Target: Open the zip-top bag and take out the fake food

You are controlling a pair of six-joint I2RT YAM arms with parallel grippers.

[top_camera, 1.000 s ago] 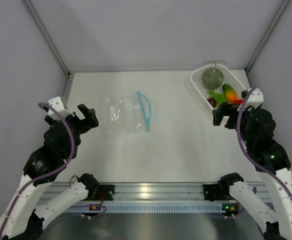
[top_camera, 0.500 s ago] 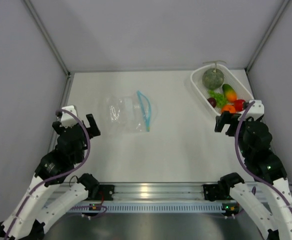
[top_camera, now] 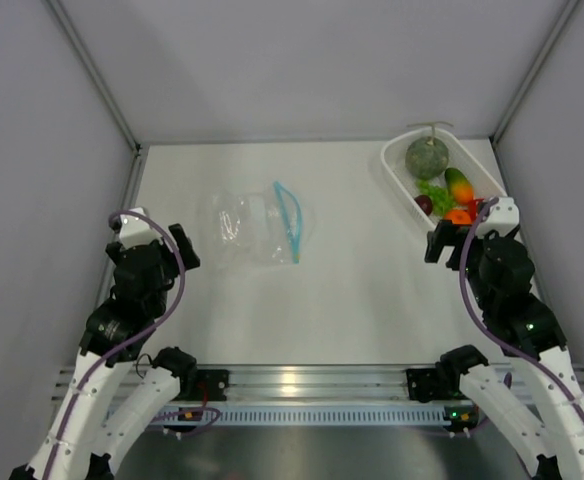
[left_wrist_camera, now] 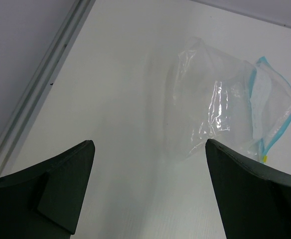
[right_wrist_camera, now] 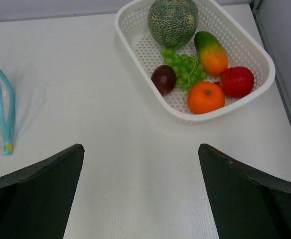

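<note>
Zip-top bag [top_camera: 247, 230] flat, zip edge [top_camera: 289, 222] runs near-far, mouth facing R; both jaws wide open, empty.

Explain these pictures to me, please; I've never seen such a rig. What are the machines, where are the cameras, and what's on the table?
Two robot arms are bolted at the near edge of the table. The wide picture looks down from above and behind them. The other two come from a camera on each wrist; the dark wedges at the bottom are gripper fingers. The left gripper and right gripper are open, holding nothing. On it lie a clear zip-top bag, seemingly empty, and a white basket of toy fruit.
</note>
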